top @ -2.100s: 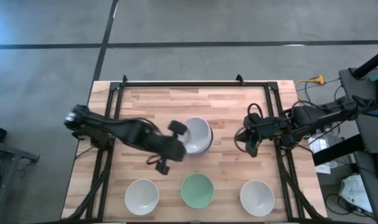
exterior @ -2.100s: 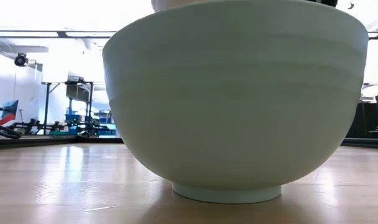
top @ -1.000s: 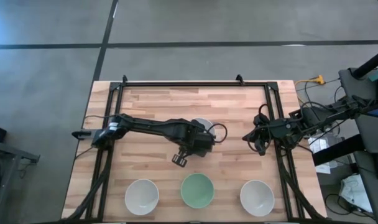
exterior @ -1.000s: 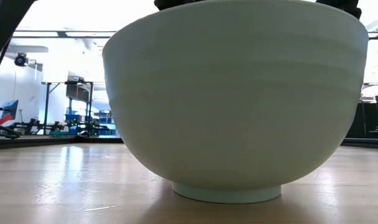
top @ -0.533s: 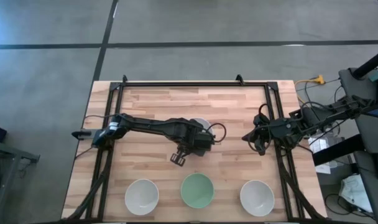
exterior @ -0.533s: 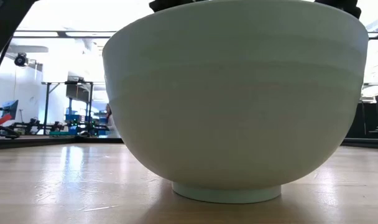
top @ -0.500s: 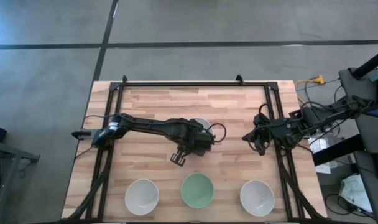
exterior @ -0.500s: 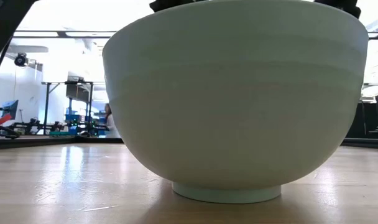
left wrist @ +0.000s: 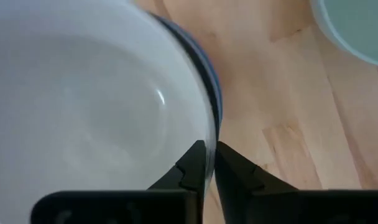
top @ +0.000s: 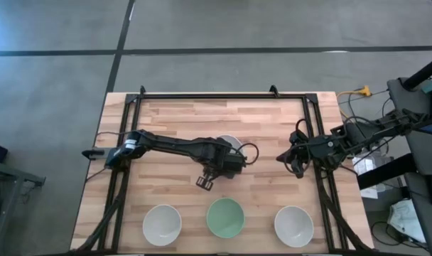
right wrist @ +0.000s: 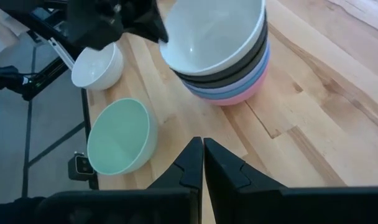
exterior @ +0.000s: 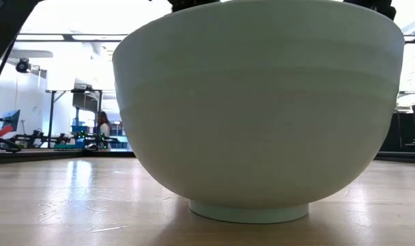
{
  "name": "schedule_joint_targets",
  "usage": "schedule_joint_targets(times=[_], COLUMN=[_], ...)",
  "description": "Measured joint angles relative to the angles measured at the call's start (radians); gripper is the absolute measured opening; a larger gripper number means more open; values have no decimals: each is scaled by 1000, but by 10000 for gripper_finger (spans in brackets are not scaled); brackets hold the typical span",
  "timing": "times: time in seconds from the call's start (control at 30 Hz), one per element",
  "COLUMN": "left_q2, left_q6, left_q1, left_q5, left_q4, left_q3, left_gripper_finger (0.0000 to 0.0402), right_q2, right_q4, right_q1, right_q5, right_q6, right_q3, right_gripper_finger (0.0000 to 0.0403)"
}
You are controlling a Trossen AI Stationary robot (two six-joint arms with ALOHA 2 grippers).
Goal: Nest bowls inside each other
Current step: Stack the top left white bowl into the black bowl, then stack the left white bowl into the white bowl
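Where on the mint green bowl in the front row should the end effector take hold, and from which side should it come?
Probably the rim, from above. The mint green bowl stands upright and open, with a thin lip that one finger can go inside and one outside. Its smooth, curved wall narrows to a small foot, so a side grip would likely slip. White bowls flank it with gaps between.

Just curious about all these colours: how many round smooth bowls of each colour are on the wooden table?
White round smooth bowls: 3
Black bowls: 2
Lavender bowl: 1
Blue bowl: 1
Pink bowl: 1
Mint green bowl: 1
Total: 9
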Motion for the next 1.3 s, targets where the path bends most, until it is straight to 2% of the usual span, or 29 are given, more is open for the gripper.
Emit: schedule_joint_targets(times=[0.37,0.6,0.73,0.83,0.9,1.1,1.3], left_q2=[-78,-151,-167,-208,-239,-406,-614], left_q6=[-53,-193,-307,-362,-381,-522,-816], left_q1=[3,3,-10,-37,-62,-169,-293], left_q5=[-5,-1,96,220,259,265,267], left_q4=[6,-7,-91,-71,-57,18,307], left_q3=[6,0,-19,-103,-180,-491,-807], left_gripper_finger=[93,102,102,102,102,102,102], right_q2=[0,0,0,0,4,23,61], right_q4=[1,1,1,1,4,22,24], right_q1=[13,13,13,13,13,20,20], right_q5=[-3,-1,0,8,16,18,19], right_q6=[3,7,29,30,30,24,-8], right_q3=[0,-2,-2,-2,-2,-4,-6], right_gripper_finger=[9,9,9,9,9,9,9])
